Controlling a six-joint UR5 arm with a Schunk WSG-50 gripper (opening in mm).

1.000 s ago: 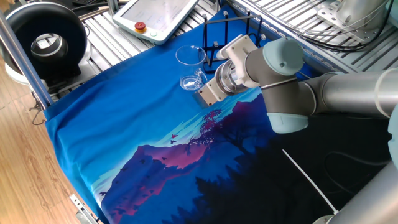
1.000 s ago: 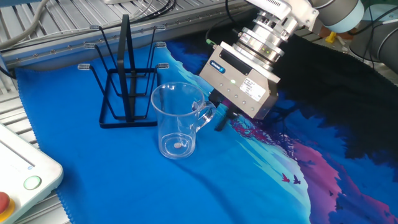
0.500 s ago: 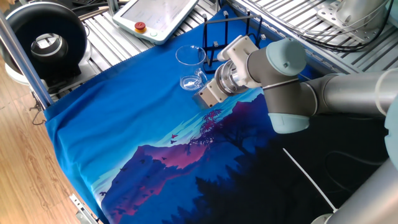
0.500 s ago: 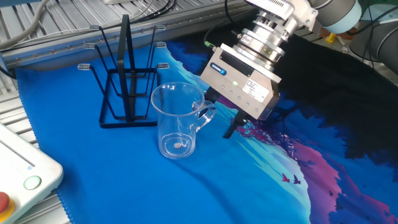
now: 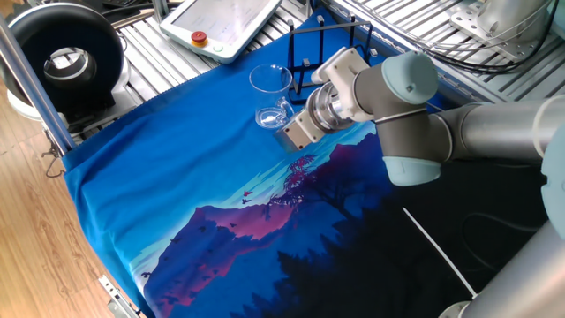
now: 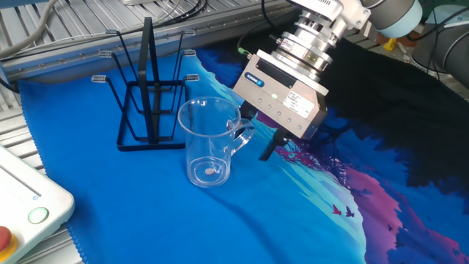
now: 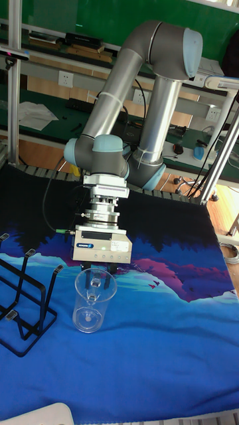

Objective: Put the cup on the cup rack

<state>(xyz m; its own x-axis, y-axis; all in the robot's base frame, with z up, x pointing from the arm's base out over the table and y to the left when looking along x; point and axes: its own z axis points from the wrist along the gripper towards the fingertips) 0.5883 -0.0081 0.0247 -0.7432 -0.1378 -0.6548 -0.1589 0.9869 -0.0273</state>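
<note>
Change since a moment ago: the gripper (image 6: 258,146) has edged a touch nearer the cup rack; half a second ago it sat slightly farther along the cloth. A full second ago its dark fingers (image 6: 268,152) were close together beside the handle; now they stand spread.
Unchanged: the cup (image 6: 208,142) and the cup rack (image 6: 149,99) sit where they were.
Fingers: set wide, one on each side of the cup's handle, not clamped on it; whether a pad touches the glass I cannot tell.
Cup: upright on the blue cloth (image 6: 146,213), just beside the cup rack on the side facing the gripper, handle turned away from the rack toward the gripper. Not on the rack.
Gripper: low and tilted, on the far side of the cup from the rack, its silver body just above the cloth.
Count: one cup, one cup rack, one arm (image 7: 143,86), one gripper.
Rack pegs: several thin uprights with small tips; I cannot count them exactly.
Pendant (image 5: 227,22): one, white with a red button, beyond the cup rack at the surface's edge.
</note>
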